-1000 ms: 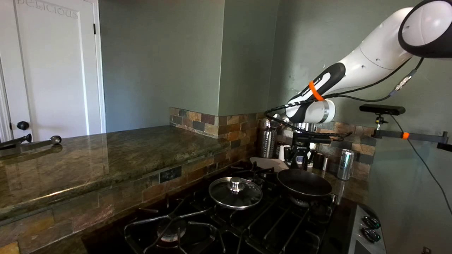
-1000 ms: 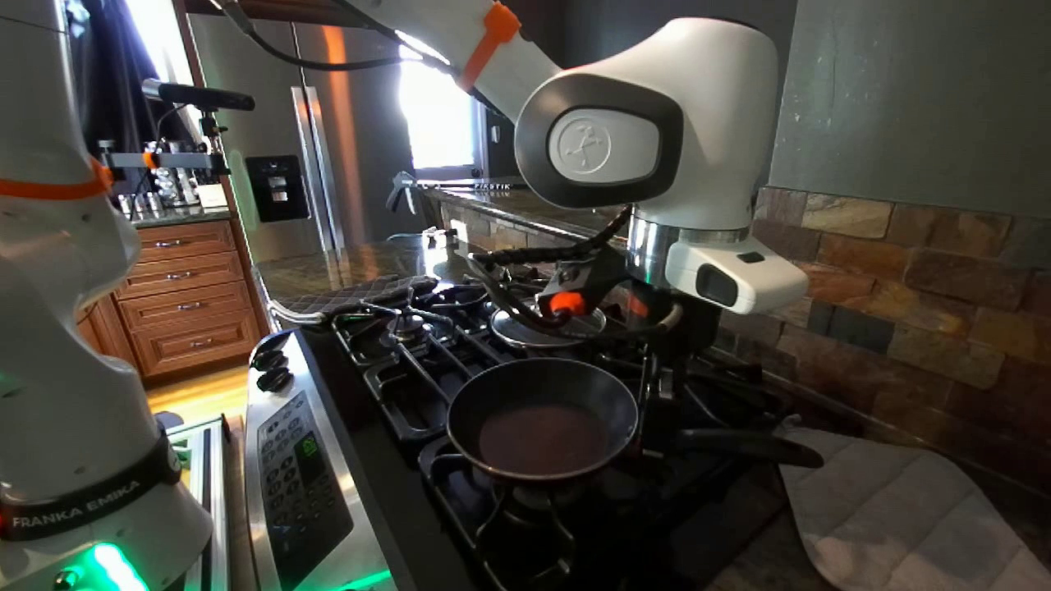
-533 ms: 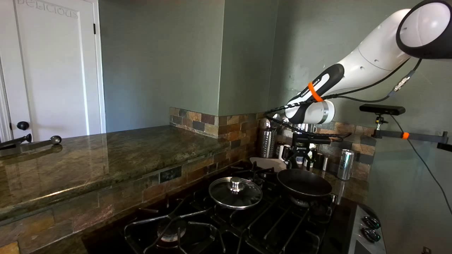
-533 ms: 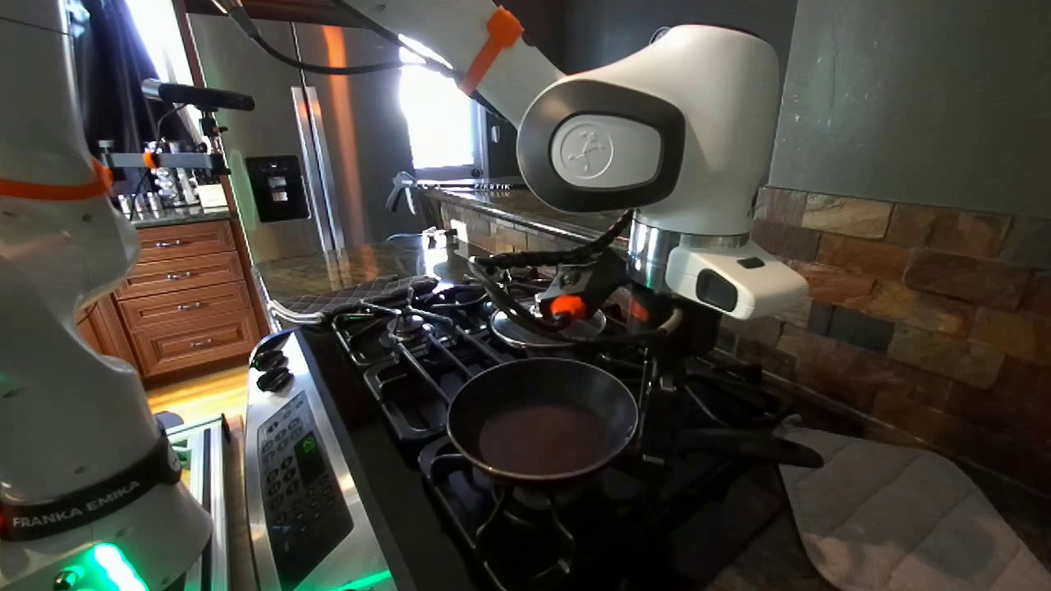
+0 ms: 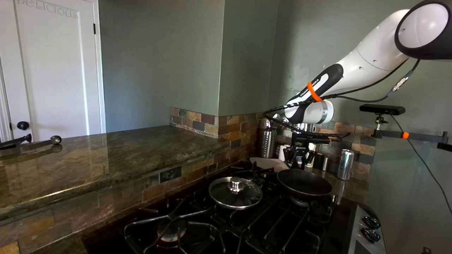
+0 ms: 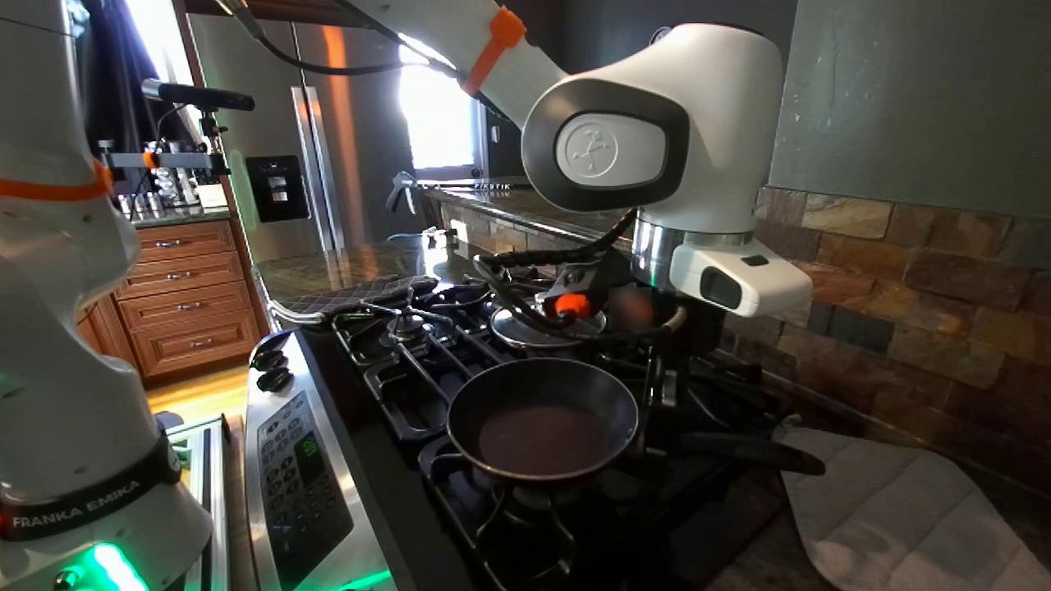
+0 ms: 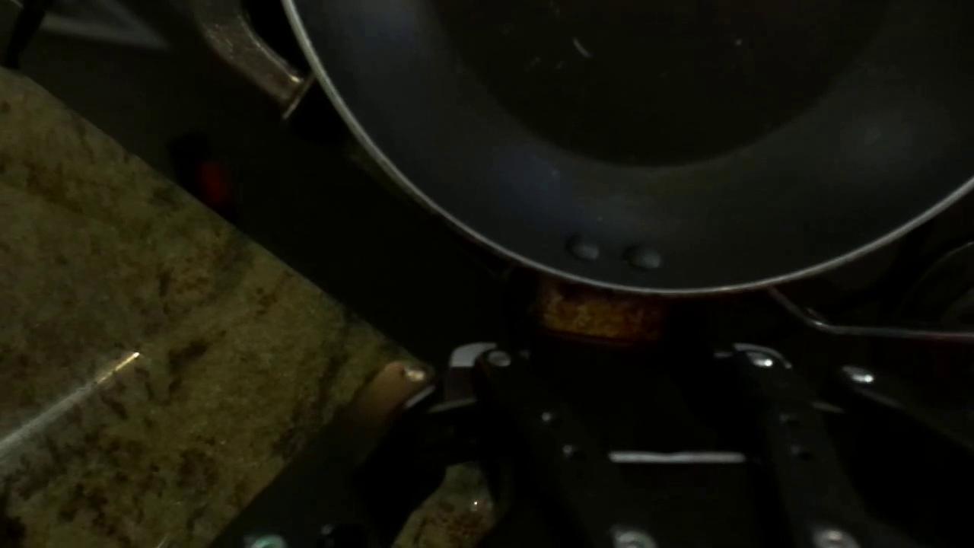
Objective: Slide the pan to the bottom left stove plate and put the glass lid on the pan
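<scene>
1. Black frying pan (image 6: 542, 427) sits over a front burner (image 5: 299, 202); glass lid (image 5: 235, 195) rests on the grate (image 5: 263, 213), near the pan, not touching.
2. Our gripper (image 7: 616, 358) stands with fingers spread at the pan handle (image 6: 751, 447), close to the rim; too dark for us to tell contact.
3. We should centre the handle, then clamp firmly.
4. We'd drag slow and level toward the bottom-left burner (image 6: 408, 330) (our read), avoiding the lid; bars may snag.
</scene>
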Controlling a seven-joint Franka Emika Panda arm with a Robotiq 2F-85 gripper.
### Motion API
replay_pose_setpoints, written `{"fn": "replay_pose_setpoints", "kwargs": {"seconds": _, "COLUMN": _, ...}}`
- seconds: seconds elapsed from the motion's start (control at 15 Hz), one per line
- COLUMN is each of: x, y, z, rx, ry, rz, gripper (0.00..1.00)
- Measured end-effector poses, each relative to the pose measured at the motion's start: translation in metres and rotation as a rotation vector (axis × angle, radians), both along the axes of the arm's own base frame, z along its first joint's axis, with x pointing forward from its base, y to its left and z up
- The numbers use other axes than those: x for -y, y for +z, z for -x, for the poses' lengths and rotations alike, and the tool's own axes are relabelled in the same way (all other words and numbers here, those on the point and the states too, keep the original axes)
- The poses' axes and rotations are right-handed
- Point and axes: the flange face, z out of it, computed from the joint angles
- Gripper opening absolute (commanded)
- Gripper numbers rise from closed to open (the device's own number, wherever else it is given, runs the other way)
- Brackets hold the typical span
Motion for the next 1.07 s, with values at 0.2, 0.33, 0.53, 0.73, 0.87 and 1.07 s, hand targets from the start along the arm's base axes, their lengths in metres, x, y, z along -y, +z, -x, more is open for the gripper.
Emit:
{"fn": "replay_pose_setpoints", "kwargs": {"seconds": 0.2, "x": 0.000, "y": -0.001, "z": -0.001, "rx": -0.001, "ry": -0.004, "rz": 0.000, "gripper": 0.23}}
{"fn": "replay_pose_setpoints", "kwargs": {"seconds": 0.33, "x": 0.000, "y": -0.001, "z": -0.001, "rx": -0.002, "ry": -0.005, "rz": 0.000, "gripper": 0.23}}
{"fn": "replay_pose_setpoints", "kwargs": {"seconds": 0.53, "x": 0.000, "y": 0.000, "z": -0.001, "rx": -0.002, "ry": -0.004, "rz": -0.001, "gripper": 0.23}}
{"fn": "replay_pose_setpoints", "kwargs": {"seconds": 0.73, "x": -0.006, "y": 0.001, "z": -0.002, "rx": -0.001, "ry": 0.005, "rz": -0.004, "gripper": 0.23}}
{"fn": "replay_pose_setpoints", "kwargs": {"seconds": 0.87, "x": -0.011, "y": 0.002, "z": -0.003, "rx": -0.003, "ry": 0.006, "rz": -0.008, "gripper": 0.23}}
{"fn": "replay_pose_setpoints", "kwargs": {"seconds": 1.07, "x": -0.022, "y": 0.004, "z": 0.000, "rx": -0.015, "ry": 0.003, "rz": -0.026, "gripper": 0.23}}
